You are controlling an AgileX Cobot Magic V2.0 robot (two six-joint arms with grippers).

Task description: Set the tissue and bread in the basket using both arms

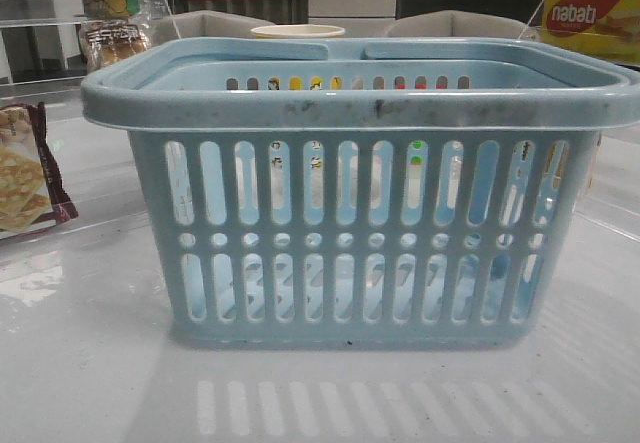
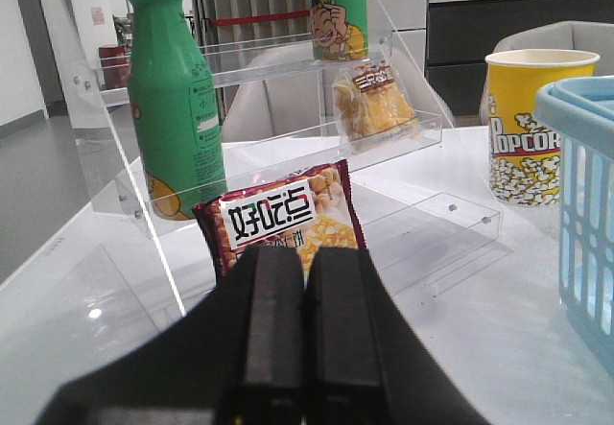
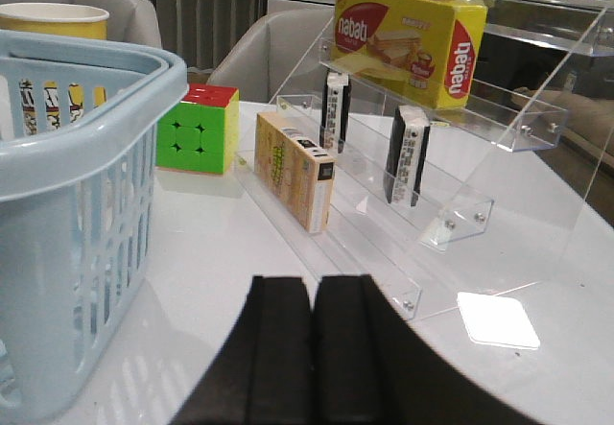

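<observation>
The basket (image 1: 360, 233) stands mid-table, and both grippers are clenched on nothing, the left gripper (image 2: 305, 348) low beside the basket's left side and facing a cracker packet (image 2: 285, 219), the right gripper (image 3: 312, 348) low beside its right side. The bread (image 2: 374, 104) sits on a clear shelf (image 2: 288, 147) on the left, past the crackers and near a green bottle (image 2: 173, 108) and a popcorn cup (image 2: 532, 123). Two tissue packs, one tissue (image 3: 406, 154) nearer and the other tissue (image 3: 334, 110) further back, stand upright on the right-hand clear rack (image 3: 451, 204), below the yellow box (image 3: 411, 43) and near a beige box (image 3: 295, 169) and a cube (image 3: 197, 128).
</observation>
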